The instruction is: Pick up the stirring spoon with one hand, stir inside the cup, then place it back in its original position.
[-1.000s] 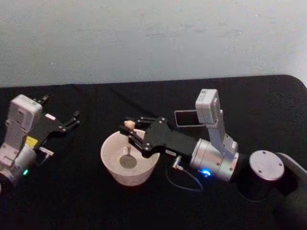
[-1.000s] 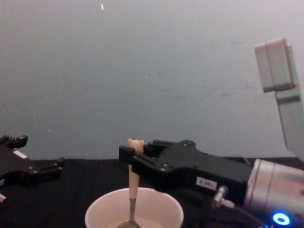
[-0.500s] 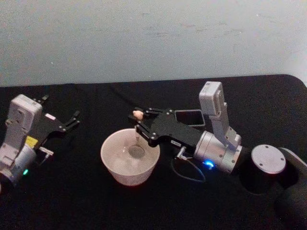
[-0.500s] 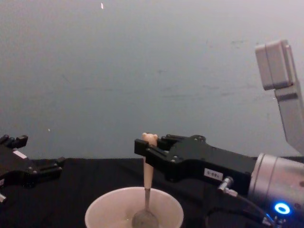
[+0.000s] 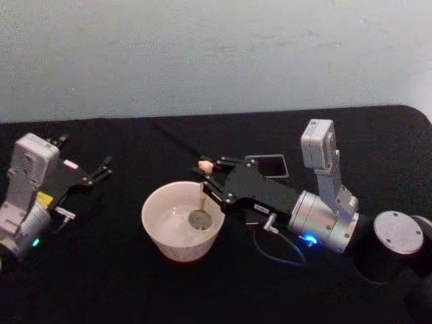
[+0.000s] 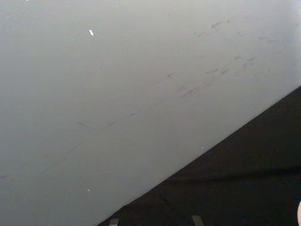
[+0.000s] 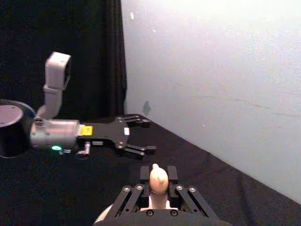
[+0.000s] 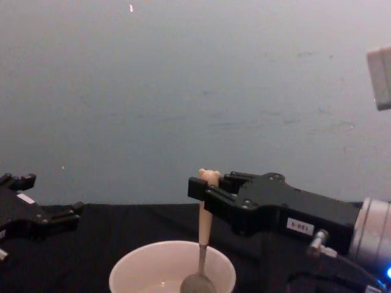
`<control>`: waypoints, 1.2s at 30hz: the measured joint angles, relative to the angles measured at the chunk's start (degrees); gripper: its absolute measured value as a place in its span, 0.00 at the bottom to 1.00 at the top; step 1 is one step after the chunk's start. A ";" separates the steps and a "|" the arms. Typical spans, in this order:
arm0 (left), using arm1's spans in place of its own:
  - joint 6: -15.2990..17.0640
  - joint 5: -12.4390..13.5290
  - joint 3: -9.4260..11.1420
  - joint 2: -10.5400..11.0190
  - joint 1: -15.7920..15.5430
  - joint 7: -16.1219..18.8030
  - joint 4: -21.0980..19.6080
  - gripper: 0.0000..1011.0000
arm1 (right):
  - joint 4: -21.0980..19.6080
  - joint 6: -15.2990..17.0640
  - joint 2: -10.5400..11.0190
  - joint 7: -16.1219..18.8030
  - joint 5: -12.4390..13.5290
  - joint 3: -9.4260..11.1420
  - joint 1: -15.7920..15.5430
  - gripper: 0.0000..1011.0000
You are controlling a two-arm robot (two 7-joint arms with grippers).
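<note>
Right claw, frame centre, pinches stirring spoon under its knob, tip in cup. Judged light, stiff, slippery. Left claw parked, spread.

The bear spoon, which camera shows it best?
The chest view: the stirring spoon shows whole, bear knob down to its bowl in the cup, held by the right pincer. The head view foreshortens it from above; the right wrist view shows its knob between the fingers. The left pincer sits parked at the left.
</note>
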 joint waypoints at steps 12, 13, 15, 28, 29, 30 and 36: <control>0.00 0.00 0.00 0.00 0.00 0.00 0.00 0.99 | -0.40 0.55 -0.56 1.65 0.02 -2.80 0.01 0.21; 0.00 0.00 0.00 0.00 0.00 0.00 0.00 0.99 | 0.18 0.32 -1.02 1.65 -0.39 -3.19 0.50 0.21; 0.00 0.00 0.00 0.00 0.00 0.00 0.00 0.99 | 0.80 -0.03 -1.51 1.64 -0.79 -3.53 1.01 0.21; 0.00 0.00 0.00 0.00 0.00 0.00 0.00 0.99 | 7.00 -2.07 -4.88 -0.35 -3.45 -3.67 5.19 0.21; 0.00 0.00 0.00 0.00 0.00 0.00 0.00 0.99 | 7.16 -2.09 -4.89 -0.48 -3.55 -3.57 5.23 0.21; 0.00 0.00 0.00 0.00 0.00 0.00 0.00 0.99 | 7.44 -2.11 -4.90 -0.62 -3.71 -3.34 5.30 0.21; 0.00 0.00 0.00 0.00 0.00 0.00 0.00 0.99 | 7.59 -2.11 -4.71 -0.75 -3.78 -2.64 5.15 0.21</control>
